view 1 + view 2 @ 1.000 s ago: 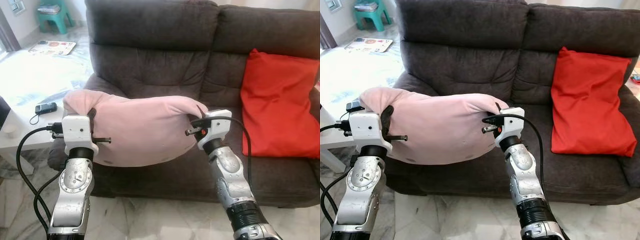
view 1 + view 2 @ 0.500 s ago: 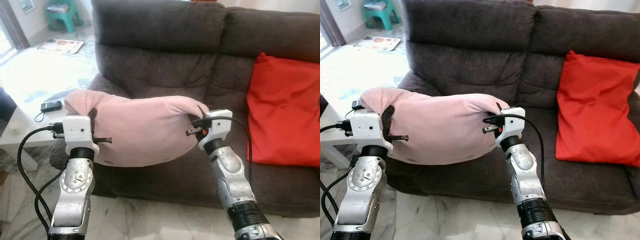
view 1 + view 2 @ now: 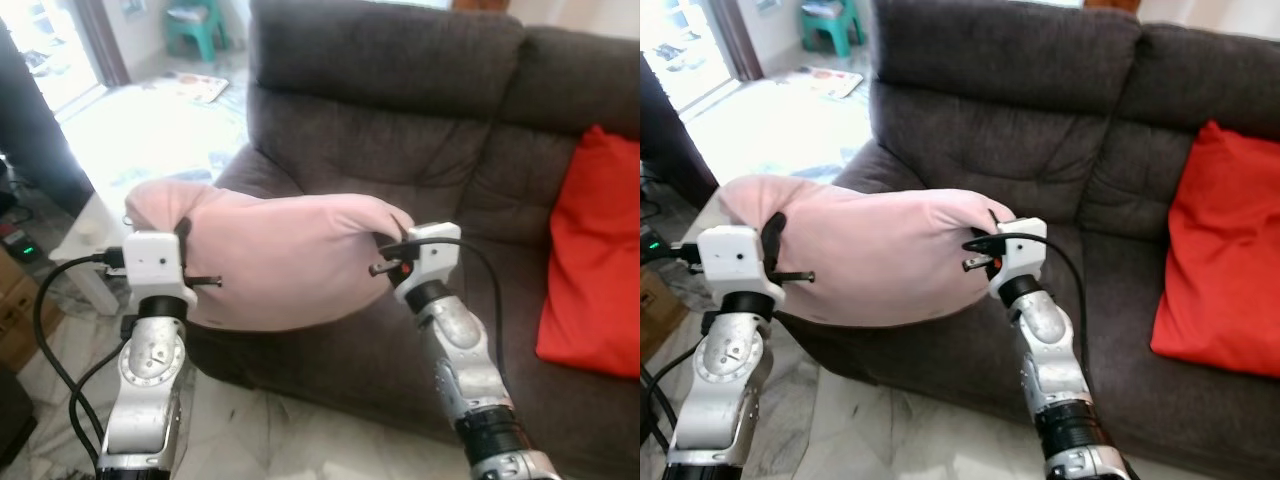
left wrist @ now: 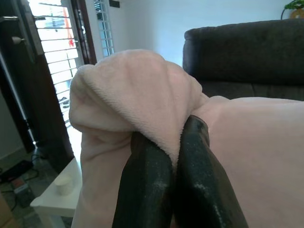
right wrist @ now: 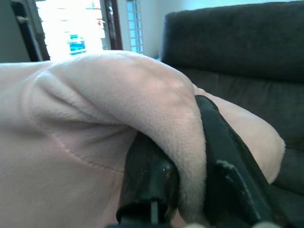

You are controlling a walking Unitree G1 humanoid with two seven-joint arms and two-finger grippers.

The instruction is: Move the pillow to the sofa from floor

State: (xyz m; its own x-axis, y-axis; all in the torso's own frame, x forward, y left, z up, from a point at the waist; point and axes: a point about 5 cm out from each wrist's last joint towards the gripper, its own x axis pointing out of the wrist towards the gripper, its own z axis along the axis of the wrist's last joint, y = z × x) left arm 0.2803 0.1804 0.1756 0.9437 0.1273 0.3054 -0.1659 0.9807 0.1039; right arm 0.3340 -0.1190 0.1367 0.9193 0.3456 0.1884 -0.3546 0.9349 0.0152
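Carried off the floor: pink pillow [image 3: 285, 260] slung between both arms, long axis running side to side, sagging in the middle. Left claw [image 4: 166, 156] clamped on one bunched end, right claw [image 5: 190, 156] pinched on the other. Dark grey sofa [image 3: 400, 130] straight ahead, free seat just beyond and below the pillow, red cushion [image 3: 595, 270] well off to the right. Both arms equally near; probably forward and down together next.

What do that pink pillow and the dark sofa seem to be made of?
The pink pillow looks like soft, matte fleece or plush: the left wrist view shows a fuzzy nap, and it bunches between the fingers. The sofa appears to be dark brown woven or suede-like fabric, matte and puckered at the seams.
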